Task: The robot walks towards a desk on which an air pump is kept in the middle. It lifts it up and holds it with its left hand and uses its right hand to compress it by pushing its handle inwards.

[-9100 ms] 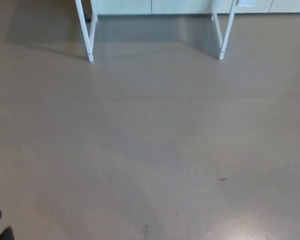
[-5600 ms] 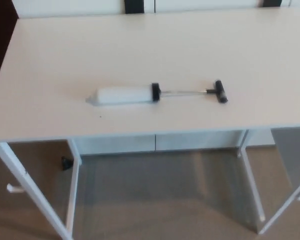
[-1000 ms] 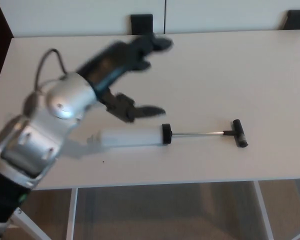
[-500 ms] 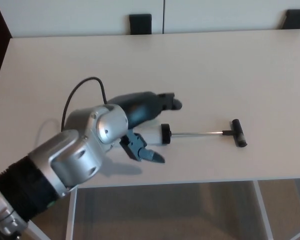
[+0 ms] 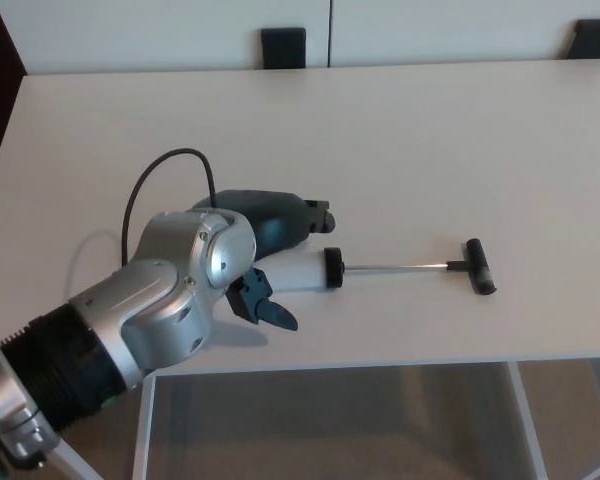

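Air pump (image 5: pixel 310 271) lying flat on the table (image 5: pixel 430 140), lengthwise across the picture, near the front edge. Barrel to picture left, rod (image 5: pixel 395 266) running right from it, handle (image 5: pixel 479 266) at the far right end, crosswise to the rod. Left robot hand (image 5: pixel 265 250) over the barrel's left part, fingers (image 5: pixel 315 214) behind it, thumb (image 5: pixel 270 312) in front. Forearm coming in from the lower left corner, past the table's front edge. Floor (image 5: pixel 380 420) below in front.
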Available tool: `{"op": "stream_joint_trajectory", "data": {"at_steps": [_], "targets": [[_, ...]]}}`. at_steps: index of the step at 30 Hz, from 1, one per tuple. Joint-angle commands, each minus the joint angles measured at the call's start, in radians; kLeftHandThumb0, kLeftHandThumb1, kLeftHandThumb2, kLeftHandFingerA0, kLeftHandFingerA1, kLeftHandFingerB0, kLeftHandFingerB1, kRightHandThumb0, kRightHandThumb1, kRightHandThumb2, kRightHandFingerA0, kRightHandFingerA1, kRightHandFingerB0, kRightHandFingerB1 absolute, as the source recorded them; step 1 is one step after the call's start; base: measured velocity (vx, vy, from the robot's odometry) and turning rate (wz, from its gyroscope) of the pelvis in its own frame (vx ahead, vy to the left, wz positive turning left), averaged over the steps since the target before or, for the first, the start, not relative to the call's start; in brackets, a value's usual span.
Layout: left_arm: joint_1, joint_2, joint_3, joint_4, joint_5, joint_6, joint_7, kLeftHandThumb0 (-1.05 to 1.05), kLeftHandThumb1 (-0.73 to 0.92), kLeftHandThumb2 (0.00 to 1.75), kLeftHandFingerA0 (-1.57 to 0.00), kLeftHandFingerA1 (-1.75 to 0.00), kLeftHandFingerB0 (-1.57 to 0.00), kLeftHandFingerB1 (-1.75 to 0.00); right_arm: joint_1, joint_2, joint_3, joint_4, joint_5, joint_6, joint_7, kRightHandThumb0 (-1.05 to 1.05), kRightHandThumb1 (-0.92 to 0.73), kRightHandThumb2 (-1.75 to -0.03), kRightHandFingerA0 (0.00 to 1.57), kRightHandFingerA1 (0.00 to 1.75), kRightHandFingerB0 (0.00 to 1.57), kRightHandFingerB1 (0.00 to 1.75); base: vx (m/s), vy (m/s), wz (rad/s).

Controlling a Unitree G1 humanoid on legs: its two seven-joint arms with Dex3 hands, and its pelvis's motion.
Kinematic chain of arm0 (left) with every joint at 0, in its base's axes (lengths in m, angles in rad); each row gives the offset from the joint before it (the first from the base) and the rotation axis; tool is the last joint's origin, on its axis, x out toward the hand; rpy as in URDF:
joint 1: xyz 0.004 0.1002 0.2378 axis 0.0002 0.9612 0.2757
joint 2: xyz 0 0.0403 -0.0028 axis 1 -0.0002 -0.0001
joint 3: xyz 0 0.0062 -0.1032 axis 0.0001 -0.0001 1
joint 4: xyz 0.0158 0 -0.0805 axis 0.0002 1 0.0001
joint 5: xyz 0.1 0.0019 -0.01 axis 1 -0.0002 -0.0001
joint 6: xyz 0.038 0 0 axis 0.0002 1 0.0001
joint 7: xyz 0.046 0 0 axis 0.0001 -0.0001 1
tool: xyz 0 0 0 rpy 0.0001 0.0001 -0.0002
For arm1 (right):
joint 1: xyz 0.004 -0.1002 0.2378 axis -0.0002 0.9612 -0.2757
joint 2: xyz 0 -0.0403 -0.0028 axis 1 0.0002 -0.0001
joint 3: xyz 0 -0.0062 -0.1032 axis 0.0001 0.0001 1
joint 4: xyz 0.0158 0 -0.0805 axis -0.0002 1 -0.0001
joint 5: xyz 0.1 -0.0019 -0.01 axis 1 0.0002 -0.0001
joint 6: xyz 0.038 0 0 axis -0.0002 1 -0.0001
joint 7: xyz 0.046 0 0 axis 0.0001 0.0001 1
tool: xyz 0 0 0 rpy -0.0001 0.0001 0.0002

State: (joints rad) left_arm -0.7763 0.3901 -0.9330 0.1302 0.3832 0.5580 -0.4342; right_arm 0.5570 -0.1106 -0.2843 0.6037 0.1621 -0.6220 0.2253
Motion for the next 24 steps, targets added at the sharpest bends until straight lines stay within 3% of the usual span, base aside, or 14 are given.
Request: {"op": "stream_joint_trajectory", "data": {"at_steps": [1, 7, 8, 9, 10, 17, 18, 20, 21, 23, 24], "targets": [[-0.003, 0.006, 0.022, 0.004, 0.081, 0.007, -0.061, -0.56, 0.4, 0.69, -0.29, -0.45, -0.12, -0.36, 0.004, -0.023, 0.003, 0.028, -0.016, -0.016, 0.006, -0.31, -0.64, -0.59, 0.91, 0.54, 0.56, 0.42, 0.0, 0.0, 0.0], [0.003, 0.001, 0.028, 0.01, 0.102, -0.016, -0.076, -0.56, 0.4, 0.69, -0.32, -0.48, -0.13, -0.36, -0.019, -0.04, 0.005, 0.082, -0.027, -0.035, 0.009, -0.28, -0.65, -0.59, 0.92, 0.54, 0.57, 0.42, 0.0, 0.0, 0.0], [0.004, 0.0, 0.028, 0.012, 0.108, -0.022, -0.078, -0.35, 0.31, 0.83, -0.28, -0.58, -0.02, -0.44, -0.021, -0.041, 0.006, 0.084, -0.026, -0.028, 0.008, -0.29, -0.65, -0.6, 0.92, 0.52, 0.56, 0.41, 0.0, 0.0, 0.0], [0.006, -0.002, 0.03, 0.015, 0.116, -0.028, -0.082, -0.35, 0.31, 0.83, -0.28, -0.58, -0.02, -0.44, -0.023, -0.042, 0.006, 0.087, -0.025, -0.019, 0.007, -0.29, -0.65, -0.6, 0.92, 0.52, 0.56, 0.41, 0.0, 0.0, 0.0], [0.009, -0.008, 0.028, 0.019, 0.12, -0.032, -0.081, -0.56, 0.41, 0.7, -0.33, -0.46, -0.16, -0.37, -0.023, -0.04, 0.005, 0.085, -0.018, -0.023, 0.014, -0.31, -0.63, -0.59, 0.95, 0.53, 0.58, 0.42, 0.0, 0.0, 0.0], [0.038, -0.034, 0.018, 0.032, 0.162, -0.052, -0.062, -0.57, 0.42, 0.7, -0.29, -0.45, -0.13, -0.36, -0.02, -0.035, 0.005, 0.07, -0.006, -0.012, 0.025, -0.3, -0.65, -0.59, 0.93, 0.53, 0.57, 0.41, 0.0, 0.0, 0.0], [0.047, -0.032, -0.004, 0.047, 0.188, -0.083, -0.043, -0.52, 0.54, 0.56, -0.41, -0.38, -0.19, -0.28, -0.026, -0.036, 0.003, 0.081, -0.002, -0.024, 0.033, -0.29, -0.65, -0.59, 0.94, 0.53, 0.58, 0.42, 0.0, 0.0, 0.0], [0.054, -0.03, -0.019, 0.059, 0.207, -0.107, -0.031, -0.52, 0.54, 0.56, -0.41, -0.38, -0.19, -0.28, -0.031, -0.037, 0.002, 0.09, 0.0, -0.033, 0.038, -0.29, -0.65, -0.59, 0.94, 0.53, 0.58, 0.42, 0.0, 0.0, 0.0], [0.068, -0.031, -0.036, 0.077, 0.228, -0.131, -0.01, -0.57, 0.44, 0.73, -0.35, -0.48, -0.15, -0.38, -0.034, -0.038, 0.0, 0.098, 0.003, -0.038, 0.042, -0.3, -0.64, -0.59, 0.95, 0.54, 0.59, 0.42, 0.0, 0.0, 0.0], [0.084, -0.036, -0.046, 0.096, 0.248, -0.155, 0.011, -0.57, 0.44, 0.73, -0.35, -0.48, -0.15, -0.38, -0.037, -0.039, -0.002, 0.106, 0.006, -0.041, 0.047, -0.3, -0.64, -0.59, 0.95, 0.54, 0.59, 0.42, 0.0, 0.0, 0.0], [0.1, -0.042, -0.056, 0.117, 0.263, -0.172, 0.032, -0.49, 0.55, 0.56, -0.5, -0.42, -0.25, -0.3, -0.028, -0.036, 0.0, 0.09, 0.004, -0.043, 0.048, -0.3, -0.65, -0.59, 0.92, 0.56, 0.57, 0.43, 0.0, 0.0, 0.0]]}}
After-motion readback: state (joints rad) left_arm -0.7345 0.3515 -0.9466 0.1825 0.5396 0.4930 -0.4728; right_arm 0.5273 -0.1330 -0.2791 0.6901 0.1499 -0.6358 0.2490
